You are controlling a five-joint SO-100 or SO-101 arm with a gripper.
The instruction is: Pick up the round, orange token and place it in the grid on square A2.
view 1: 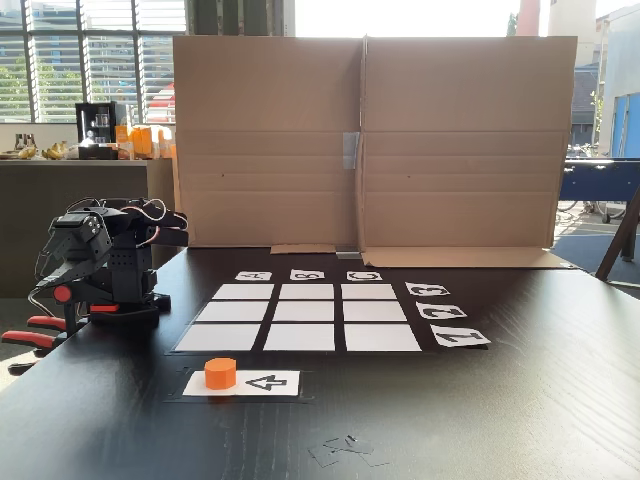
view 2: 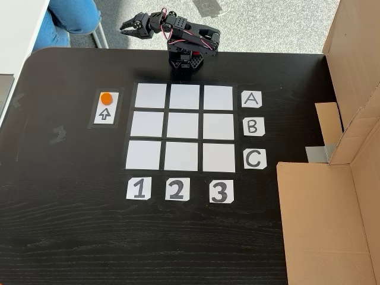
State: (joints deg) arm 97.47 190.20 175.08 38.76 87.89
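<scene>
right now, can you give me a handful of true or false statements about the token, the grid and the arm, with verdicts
1. The token sits on the card with the black arrow. True.
2. The token already lies in square A2. False: that cell is bare, and the token lies outside the grid.
3. The gripper is shut on the token. False: it hangs folded past the table edge, far from the token, with its jaws apart.
4. All nine white cells of the grid are bare. True.
5. In the fixed view from above, the number cards run along the grid's right side. False: they lie below it; the letter cards stand at the right.
</scene>
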